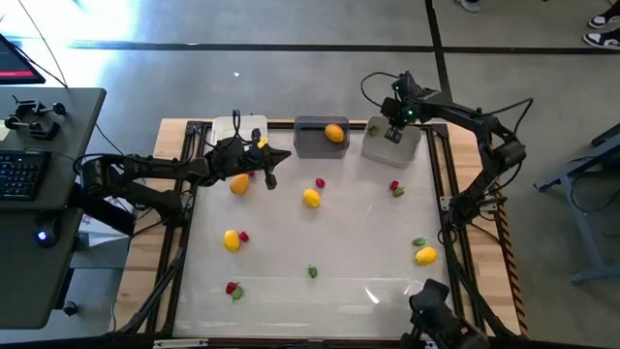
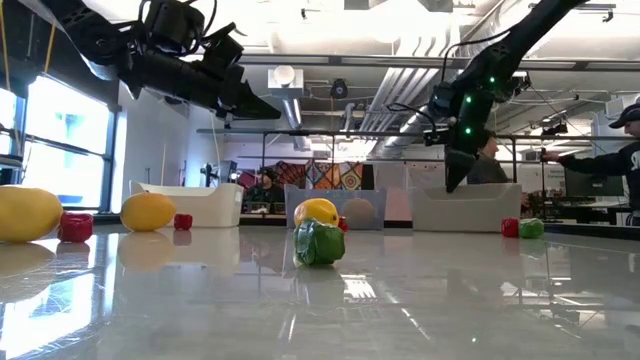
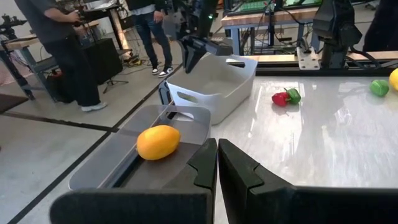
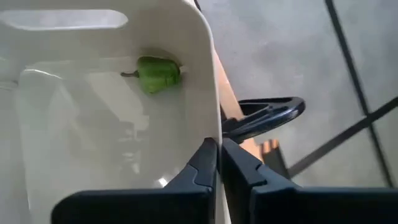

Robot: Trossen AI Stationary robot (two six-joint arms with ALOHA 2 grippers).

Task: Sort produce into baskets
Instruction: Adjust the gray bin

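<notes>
Lying nearest on the white tabletop (image 1: pixel 291 301) are a red-and-green piece (image 1: pixel 233 289) and a small green piece (image 1: pixel 312 272), with a yellow fruit (image 1: pixel 425 256) and a green bit (image 1: pixel 418 241) toward the right edge. Farther in, a yellow fruit with a red bit touching it (image 1: pixel 232 239) sits on the left side, another yellow fruit (image 1: pixel 311 198) lies near the middle with a red bit (image 1: pixel 320 182) just beyond it, and a red-and-green pair (image 1: pixel 396 188) lies to the right. An orange-yellow fruit (image 1: pixel 239 184) rests just beside the left pincer (image 1: pixel 276 155), which hangs above the tabletop in front of the white basket (image 1: pixel 238 127), its fingers pressed together and holding nothing. Along the far edge stand the three baskets in a row: the white one on the left, the dark grey basket (image 1: pixel 308 142) in the middle with an orange fruit (image 1: pixel 334 133) inside, and the light grey basket (image 1: pixel 391 147) on the right. The right pincer (image 1: pixel 394 134) hovers over the light grey basket, fingers closed and empty; its wrist view shows a green pepper-like piece (image 4: pixel 158 74) lying in a corner of that basket. Beyond the tabletop, people (image 3: pixel 59 43) stand in the room.
</notes>
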